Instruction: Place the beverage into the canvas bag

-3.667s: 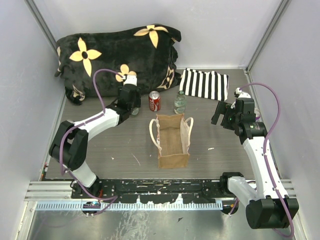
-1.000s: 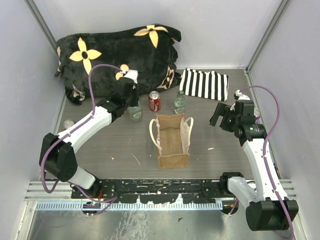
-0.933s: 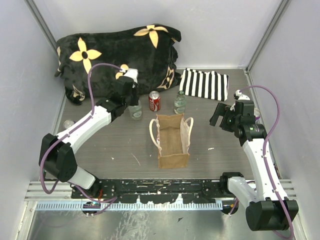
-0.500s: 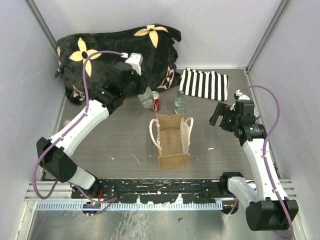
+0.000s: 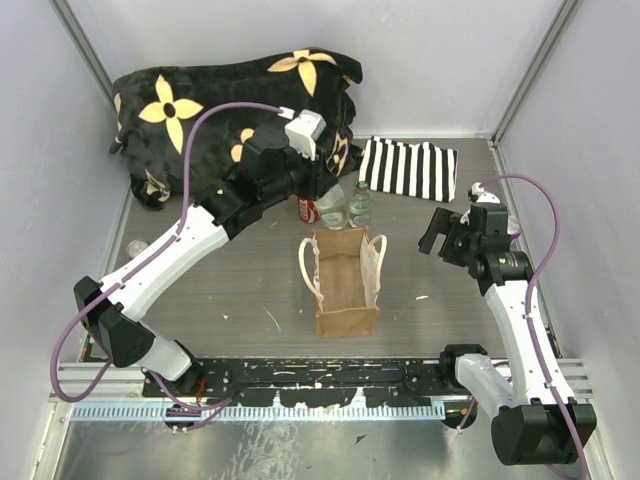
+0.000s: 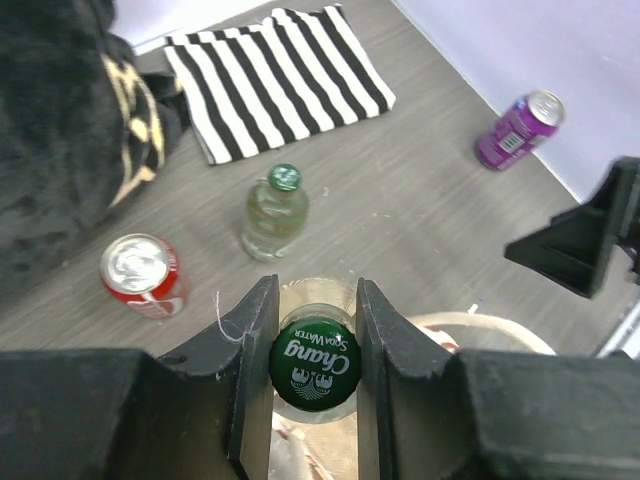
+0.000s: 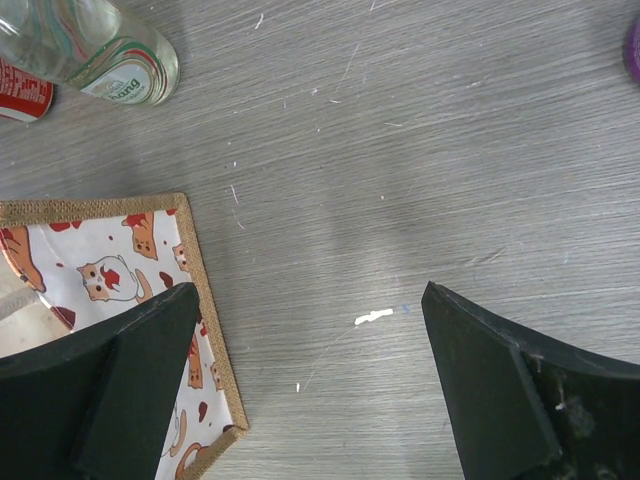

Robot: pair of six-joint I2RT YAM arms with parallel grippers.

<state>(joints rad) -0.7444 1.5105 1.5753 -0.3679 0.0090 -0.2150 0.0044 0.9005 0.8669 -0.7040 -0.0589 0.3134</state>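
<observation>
My left gripper (image 5: pixel 328 196) is shut on the neck of a clear glass soda-water bottle (image 5: pixel 333 207) with a green cap (image 6: pixel 313 362). It holds the bottle in the air just beyond the far end of the canvas bag (image 5: pixel 345 285). The bag stands open at the table's middle, tan with cream handles (image 6: pixel 480 325) and a cat-print lining (image 7: pixel 100 270). My right gripper (image 5: pixel 440 232) is open and empty, over bare table (image 7: pixel 310 390) right of the bag.
A second glass bottle (image 5: pixel 360 205) and a red can (image 5: pixel 307 208) stand just behind the bag, also in the left wrist view (image 6: pixel 274 210) (image 6: pixel 143 275). A striped cloth (image 5: pixel 408 168), a black flowered blanket (image 5: pixel 230 110), a purple can (image 6: pixel 518 130) and a small jar (image 5: pixel 136 247) lie around.
My left gripper closed on the glass bottle left of the red can, lifted it and carried it right, to the bag's far end. The right arm stayed put.
</observation>
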